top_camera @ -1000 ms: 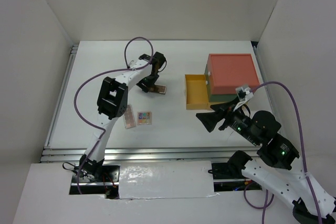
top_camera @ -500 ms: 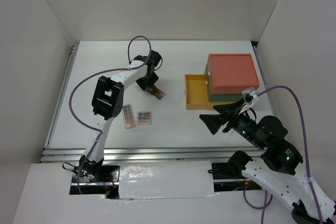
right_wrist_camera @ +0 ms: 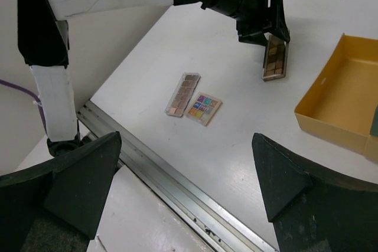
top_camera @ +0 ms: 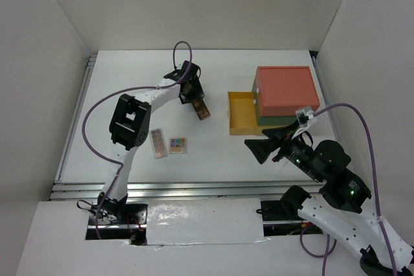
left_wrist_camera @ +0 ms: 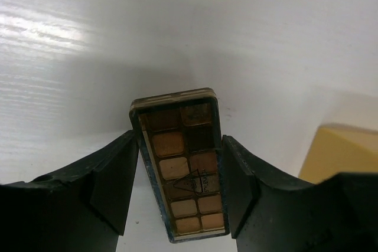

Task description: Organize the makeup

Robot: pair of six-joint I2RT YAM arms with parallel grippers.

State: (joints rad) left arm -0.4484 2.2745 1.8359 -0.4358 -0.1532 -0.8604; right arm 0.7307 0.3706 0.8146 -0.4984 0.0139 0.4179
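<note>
Brown and pink pans fill the long eyeshadow palette (left_wrist_camera: 180,169) that the left gripper (left_wrist_camera: 180,138) pinches across its width, one black jaw pressed to each long edge. The left wrist view shows this grip plainly, with the palette's far end reaching out over the white table (left_wrist_camera: 283,39) and a soft shadow beyond it. It also catches a corner of the yellow drawer (left_wrist_camera: 336,149) at the right. Whether the palette's far end touches the table cannot be told.

From above, the held palette (top_camera: 202,110) sits just left of the open yellow drawer (top_camera: 231,113), which is pulled out from under the red-topped box (top_camera: 286,87). The second long palette (top_camera: 158,143) and the square multicoloured palette (top_camera: 178,145) lie flat, side by side, nearer the arm bases and well apart from the held one.

Only the right wrist view shows the held palette (right_wrist_camera: 275,57) tilted, hanging down from the left gripper (right_wrist_camera: 266,22). It also shows the colours of the square palette (right_wrist_camera: 204,108) beside the second long one (right_wrist_camera: 182,94). The right gripper (top_camera: 253,150) hovers in front of the box with nothing between its widely spread fingers (right_wrist_camera: 82,187).
</note>
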